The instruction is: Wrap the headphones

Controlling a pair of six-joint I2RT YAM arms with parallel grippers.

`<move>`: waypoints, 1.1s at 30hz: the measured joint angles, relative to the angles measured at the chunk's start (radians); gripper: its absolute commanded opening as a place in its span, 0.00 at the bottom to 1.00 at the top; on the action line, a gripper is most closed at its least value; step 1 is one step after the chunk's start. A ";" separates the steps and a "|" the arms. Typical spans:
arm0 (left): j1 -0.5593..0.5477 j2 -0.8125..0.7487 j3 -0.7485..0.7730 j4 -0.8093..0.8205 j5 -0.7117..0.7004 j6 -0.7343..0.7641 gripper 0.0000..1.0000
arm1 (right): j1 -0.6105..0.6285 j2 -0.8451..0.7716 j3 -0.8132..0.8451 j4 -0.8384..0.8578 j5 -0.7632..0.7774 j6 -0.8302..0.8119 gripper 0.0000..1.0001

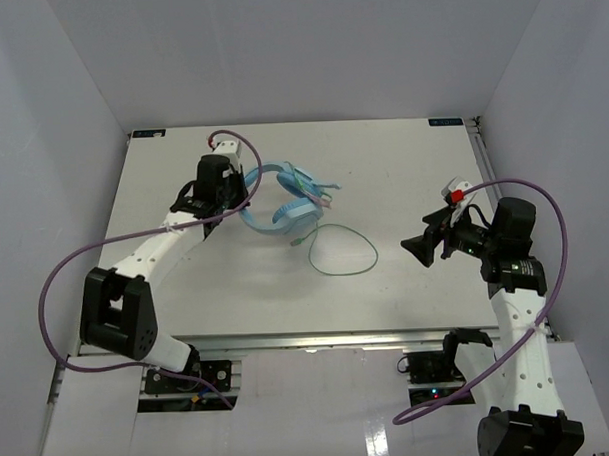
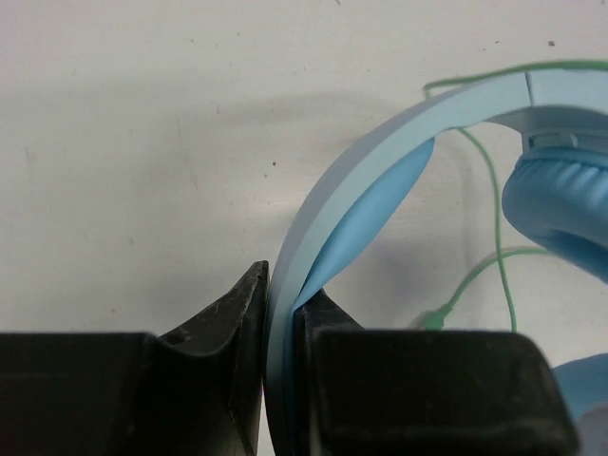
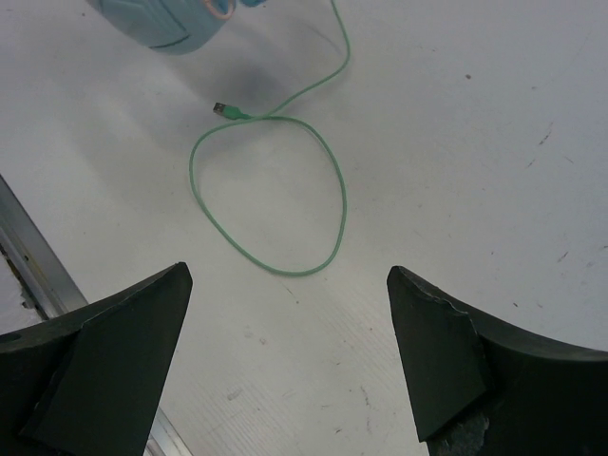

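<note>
The light blue headphones [image 1: 289,201] are held up above the table. My left gripper [image 1: 236,204] is shut on their curved headband [image 2: 370,171]; both fingers press its sides in the left wrist view. One padded ear cup [image 2: 560,214] shows at that view's right. The thin pale green cable [image 1: 342,251] trails from the cups into a loose loop on the table, with its plug [image 3: 222,109] lying free. My right gripper [image 1: 417,246] is open and empty, right of the loop [image 3: 275,204] and above the table.
Thick purple robot cables [image 1: 61,272] arc beside both arms. The table's metal front rail [image 3: 38,275] shows at the right wrist view's lower left. White walls enclose the table on three sides.
</note>
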 measured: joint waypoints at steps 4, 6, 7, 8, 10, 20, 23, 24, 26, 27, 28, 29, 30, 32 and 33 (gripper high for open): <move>-0.001 -0.089 -0.169 0.039 -0.005 -0.095 0.00 | 0.003 0.010 0.020 0.001 -0.010 -0.001 0.90; -0.005 -0.096 -0.234 0.050 -0.019 -0.127 0.00 | 0.004 0.009 0.021 -0.001 -0.013 -0.001 0.90; -0.005 -0.096 -0.262 0.048 -0.028 -0.138 0.00 | 0.004 0.009 0.021 -0.001 -0.013 -0.001 0.90; -0.005 -0.097 -0.288 0.047 -0.039 -0.147 0.00 | 0.004 0.009 0.021 -0.002 -0.014 -0.001 0.90; -0.005 -0.100 -0.326 0.045 -0.063 -0.162 0.00 | 0.004 0.009 0.021 -0.002 -0.015 0.000 0.90; -0.004 -0.299 -0.362 0.051 0.004 -0.123 0.00 | 0.114 0.044 0.025 -0.035 -0.180 -0.259 0.91; -0.004 -0.414 -0.353 0.068 0.062 -0.032 0.00 | 0.129 0.116 0.070 -0.091 -0.286 -0.482 0.91; -0.004 -0.458 -0.353 0.074 0.083 -0.001 0.00 | 0.130 0.166 0.107 -0.122 -0.316 -0.566 0.91; -0.004 -0.533 -0.351 0.091 0.128 0.051 0.00 | 0.151 0.269 0.191 -0.140 -0.354 -0.670 0.91; -0.004 -0.559 -0.349 0.102 0.151 0.068 0.00 | 0.172 0.317 0.231 -0.129 -0.360 -0.696 0.90; -0.004 -0.577 -0.346 0.112 0.174 0.081 0.00 | 0.197 0.357 0.266 -0.114 -0.361 -0.713 0.90; -0.004 -0.588 -0.341 0.121 0.199 0.089 0.00 | 0.225 0.386 0.296 -0.099 -0.359 -0.718 0.90; -0.004 -0.592 -0.336 0.131 0.227 0.092 0.00 | 0.254 0.410 0.322 -0.083 -0.359 -0.716 0.90; -0.004 -0.590 -0.334 0.148 0.273 0.091 0.00 | 0.305 0.440 0.355 -0.036 -0.355 -0.692 0.90; -0.004 -0.589 -0.334 0.155 0.294 0.088 0.00 | 0.327 0.453 0.368 -0.009 -0.352 -0.670 0.90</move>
